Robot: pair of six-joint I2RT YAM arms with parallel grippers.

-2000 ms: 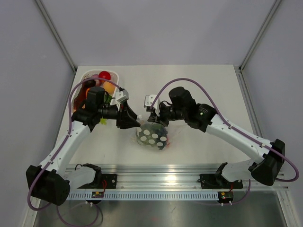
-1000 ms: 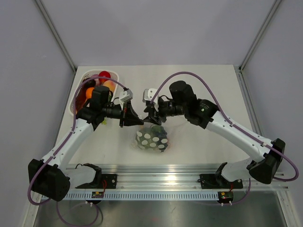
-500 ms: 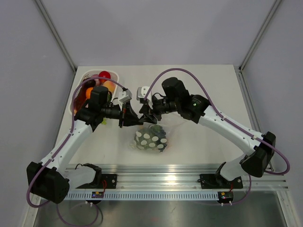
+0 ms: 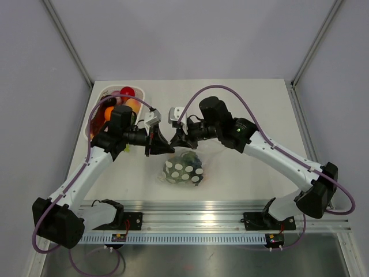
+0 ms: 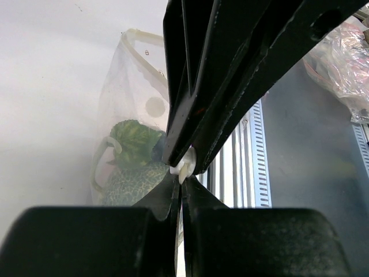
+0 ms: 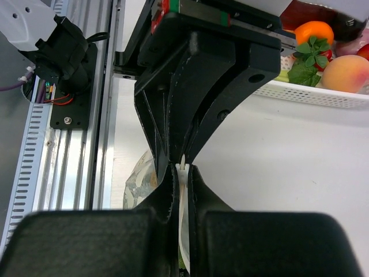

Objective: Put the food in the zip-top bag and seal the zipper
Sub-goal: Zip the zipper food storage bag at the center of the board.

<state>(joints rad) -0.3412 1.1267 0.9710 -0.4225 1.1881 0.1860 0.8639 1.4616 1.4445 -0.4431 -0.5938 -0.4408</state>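
Note:
The zip-top bag (image 4: 183, 169), clear with white dots, hangs between my two grippers just above the table, with green leafy food (image 5: 131, 144) and a dark piece (image 4: 191, 157) inside. Its zipper (image 5: 183, 171) is a white strip along the top edge. My left gripper (image 4: 168, 148) is shut on that strip, and my right gripper (image 4: 175, 143) is shut on it right beside, tip to tip. In the left wrist view my left gripper (image 5: 181, 183) pinches the strip; in the right wrist view my right gripper (image 6: 183, 172) does the same to the zipper (image 6: 185, 166).
A white tray (image 4: 113, 88) at the back left holds more food: a red ball (image 4: 127, 92), an orange ball (image 6: 314, 32), a peach ball (image 6: 346, 72) and green leaves (image 6: 302, 72). An aluminium rail (image 4: 190, 210) runs along the near table edge.
My right gripper has moved left along the bag's top and closed on the zipper beside the left gripper. The left gripper has closed on the zipper too.

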